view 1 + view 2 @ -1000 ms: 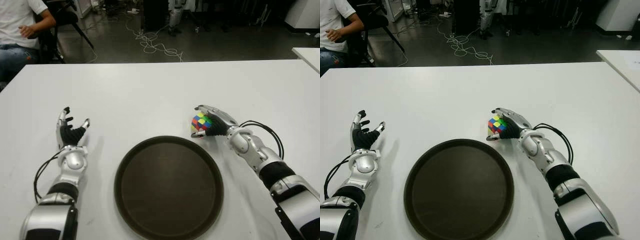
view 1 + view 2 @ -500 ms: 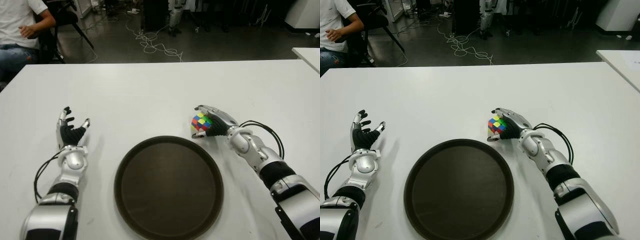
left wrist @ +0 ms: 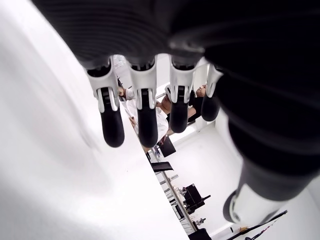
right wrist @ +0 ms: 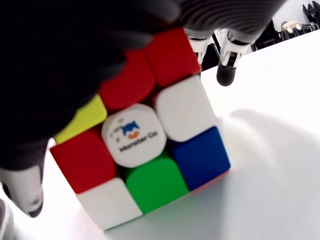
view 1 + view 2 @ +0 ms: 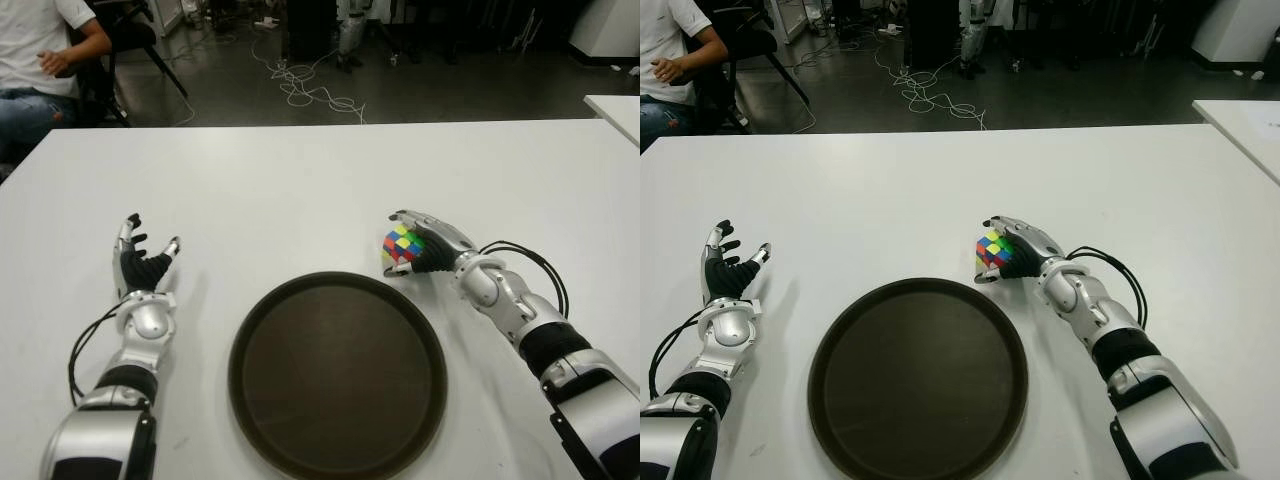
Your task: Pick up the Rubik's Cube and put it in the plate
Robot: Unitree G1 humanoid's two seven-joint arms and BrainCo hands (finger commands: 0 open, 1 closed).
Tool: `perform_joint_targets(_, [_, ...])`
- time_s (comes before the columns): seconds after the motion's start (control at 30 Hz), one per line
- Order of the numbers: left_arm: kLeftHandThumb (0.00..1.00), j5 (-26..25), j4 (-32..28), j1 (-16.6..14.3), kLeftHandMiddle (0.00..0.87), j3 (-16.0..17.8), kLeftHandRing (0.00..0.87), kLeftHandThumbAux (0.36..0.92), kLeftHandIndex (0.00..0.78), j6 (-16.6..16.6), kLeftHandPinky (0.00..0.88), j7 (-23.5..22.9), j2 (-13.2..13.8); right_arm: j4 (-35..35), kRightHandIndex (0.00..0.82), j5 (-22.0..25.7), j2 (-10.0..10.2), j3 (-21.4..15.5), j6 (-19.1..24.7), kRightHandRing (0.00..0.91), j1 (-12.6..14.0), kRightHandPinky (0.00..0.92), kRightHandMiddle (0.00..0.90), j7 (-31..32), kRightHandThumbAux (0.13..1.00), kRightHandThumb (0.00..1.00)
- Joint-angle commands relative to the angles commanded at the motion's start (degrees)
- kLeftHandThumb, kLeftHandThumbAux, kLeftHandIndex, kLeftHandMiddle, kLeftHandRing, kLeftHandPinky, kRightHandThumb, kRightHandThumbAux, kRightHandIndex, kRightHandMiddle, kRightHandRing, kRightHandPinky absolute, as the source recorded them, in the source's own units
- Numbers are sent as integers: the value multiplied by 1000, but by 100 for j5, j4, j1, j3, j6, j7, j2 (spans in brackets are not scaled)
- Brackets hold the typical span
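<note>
Just beyond the far right rim of the round dark brown plate, the right hand holds its open fingers around the multicoloured Rubik's Cube, at the white table surface. Left of the plate, the left hand shows spread fingers, holding nothing.

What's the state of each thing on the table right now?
Rubik's Cube: scrambled, between the right hand's open fingers, just beyond the plate's far right rim.
Plate: empty, flat on the table.
Right hand: fingers open around the cube.
Left hand: open, empty, left of the plate.
</note>
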Motion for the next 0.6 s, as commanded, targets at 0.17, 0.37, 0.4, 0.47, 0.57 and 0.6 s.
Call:
perform_joint_targets(0.17, [0,-43,-2,0,158,29,187,739,102,9,235,-37,-15,-5,0,22,14,-32,38,0,10,0,0,-52,594,0])
perform_joint_targets(0.37, [7,-30,3,1,153,15,179,742,107,8,233,-43,-5,-69,56,162,75,-201,124,102,81,120,88,-247,659,18])
perform_joint_targets(0.4, [11,-17,4,1,151,5,177,741,107,12,235,-38,0,-84,91,209,96,-250,130,157,98,179,137,-282,675,31])
perform_joint_targets(0.47, [14,-4,5,2,150,-6,177,739,107,14,238,-34,6,-107,164,274,125,-316,135,262,123,292,228,-325,690,84])
perform_joint_targets(0.57, [16,0,6,4,148,-10,176,742,106,9,235,-34,8,-132,306,338,162,-383,144,440,151,470,393,-378,710,344])
perform_joint_targets(0.6, [17,0,6,5,147,-10,175,743,106,4,233,-36,8,-146,346,347,171,-397,149,485,161,511,438,-408,716,464])
